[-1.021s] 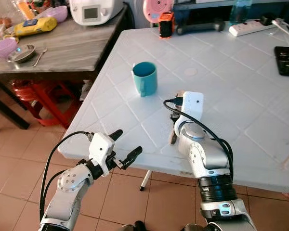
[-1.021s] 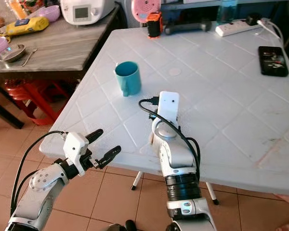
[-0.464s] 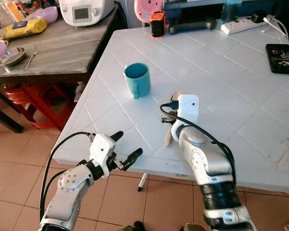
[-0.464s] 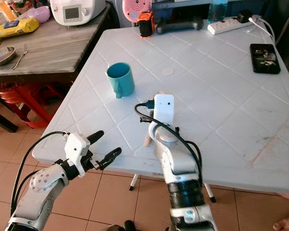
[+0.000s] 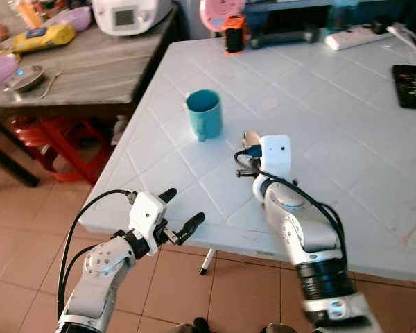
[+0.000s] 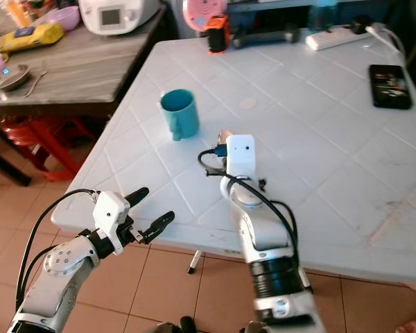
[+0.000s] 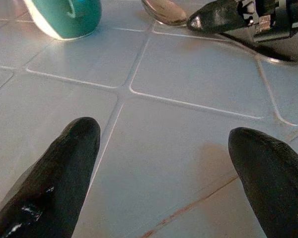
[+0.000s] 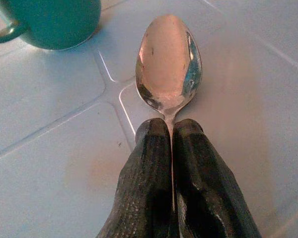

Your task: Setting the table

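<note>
1. Head views: the right gripper (image 5: 248,149) reaches over the white diamond-patterned plastic table (image 5: 347,146), its fingers clamped on a shiny metal spoon (image 5: 250,137) whose bowl points toward the far side. The teal ceramic mug (image 5: 204,114) stands upright just to the far left of the spoon, apart from it. The left gripper (image 5: 180,214) hovers off the table's near-left edge, fingers spread and holding nothing.
2. Left wrist view: its black fingertips (image 7: 72,148) stand wide apart above the tabletop, with the mug and spoon farther off.
3. Right wrist view: both fingers pinch the spoon's neck; the bowl lies low over the table.
4. Progress, as a judgement: the mug is placed; the spoon is almost laid beside it, not yet released.
</note>
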`<state>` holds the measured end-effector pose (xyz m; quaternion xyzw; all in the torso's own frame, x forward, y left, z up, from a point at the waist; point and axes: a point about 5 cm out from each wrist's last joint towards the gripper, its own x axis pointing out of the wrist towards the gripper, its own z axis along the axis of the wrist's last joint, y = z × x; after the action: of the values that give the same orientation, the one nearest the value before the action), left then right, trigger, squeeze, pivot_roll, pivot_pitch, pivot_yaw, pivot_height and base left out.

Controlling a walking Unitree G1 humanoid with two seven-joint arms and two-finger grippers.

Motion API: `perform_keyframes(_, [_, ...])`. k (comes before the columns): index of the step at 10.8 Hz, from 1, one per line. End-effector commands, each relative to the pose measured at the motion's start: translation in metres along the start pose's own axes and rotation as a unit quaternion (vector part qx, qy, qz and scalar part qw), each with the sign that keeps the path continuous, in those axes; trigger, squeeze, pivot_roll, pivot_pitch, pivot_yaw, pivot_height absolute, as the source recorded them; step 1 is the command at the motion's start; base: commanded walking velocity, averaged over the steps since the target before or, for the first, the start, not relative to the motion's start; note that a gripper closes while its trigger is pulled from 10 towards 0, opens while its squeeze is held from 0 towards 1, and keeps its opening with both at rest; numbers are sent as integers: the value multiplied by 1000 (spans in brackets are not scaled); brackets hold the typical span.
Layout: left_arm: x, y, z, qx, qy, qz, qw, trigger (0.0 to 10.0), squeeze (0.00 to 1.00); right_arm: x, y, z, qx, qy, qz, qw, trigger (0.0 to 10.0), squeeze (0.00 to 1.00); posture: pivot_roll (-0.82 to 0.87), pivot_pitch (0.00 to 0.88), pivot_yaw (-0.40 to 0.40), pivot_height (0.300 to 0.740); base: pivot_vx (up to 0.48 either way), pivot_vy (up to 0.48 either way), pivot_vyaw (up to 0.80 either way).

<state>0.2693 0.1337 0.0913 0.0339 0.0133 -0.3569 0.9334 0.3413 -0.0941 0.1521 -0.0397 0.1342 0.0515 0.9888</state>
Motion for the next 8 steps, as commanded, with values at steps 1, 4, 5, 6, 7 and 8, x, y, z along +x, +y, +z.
perform_keyframes(1, [-3, 1, -2, 7, 9, 8, 1000, 10000, 0, 3, 1, -17, -28, 34, 1, 999, 0, 0, -127, 165, 176, 740, 0, 0, 0])
perform_keyframes(4, [-2, 1, -2, 8, 5, 22, 1000, 10000, 0, 8, -3, -2, -85, -31, 18, 996, 4510, 0, -125, 158, 166, 740, 0, 0, 0])
perform_keyframes(5, [1, 4, 3, 13, -11, 39, 999, 10000, 0, 2, 4, 8, -88, -76, 30, 993, 10000, 0, -126, 152, 165, 740, 0, 0, 0])
perform_keyframes(6, [3, 5, 4, 14, -13, 42, 999, 10000, 0, 0, 6, 10, -90, -96, 26, 991, 10000, 0, -128, 149, 165, 740, 0, 0, 0])
perform_keyframes(7, [4, 5, 4, 16, -13, 45, 999, 10000, 0, -3, 8, 11, -84, -107, 24, 990, 10000, 0, -131, 147, 166, 740, 0, 0, 0])
perform_keyframes(8, [4, 5, 4, 17, -14, 48, 999, 10000, 0, -6, 8, 10, -76, -123, 20, 989, 10000, 0, -133, 144, 169, 740, 0, 0, 0])
